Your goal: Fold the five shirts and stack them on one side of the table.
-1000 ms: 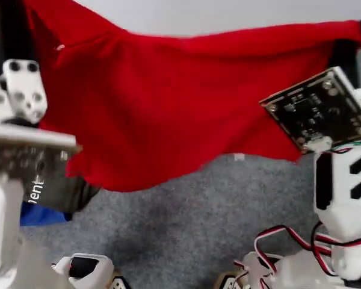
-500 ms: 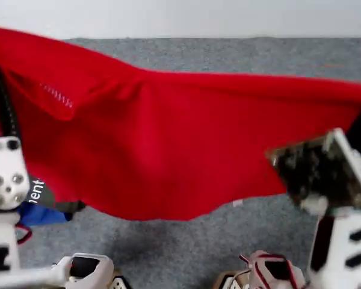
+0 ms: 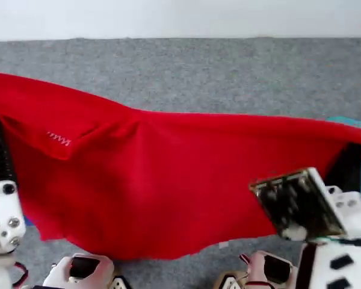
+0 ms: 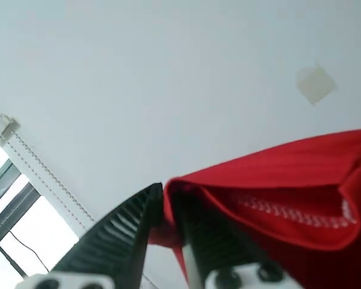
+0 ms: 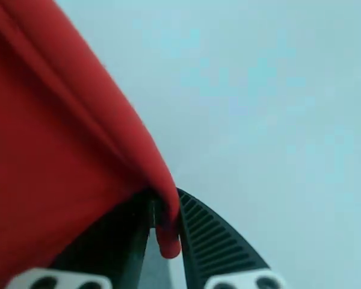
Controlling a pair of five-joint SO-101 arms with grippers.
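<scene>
Over the grey desk [image 3: 228,72] we hold the red shirt [image 3: 168,180] stretched in the air between both arms. It is soft, light cloth — it sags in the middle and will likely drape rather than keep shape — so hems and corners are where to hold. Our left tool [image 4: 165,198] pinches one edge, our right tool [image 5: 165,208] the other.

left gripper [image 4: 166,208]: black ribbed jaws clamped on cloth edge | red shirt [image 4: 289,186]: stitched hem, held aloft | white ceiling [image 4: 168,72] | window blind [image 4: 24,162]
</scene>
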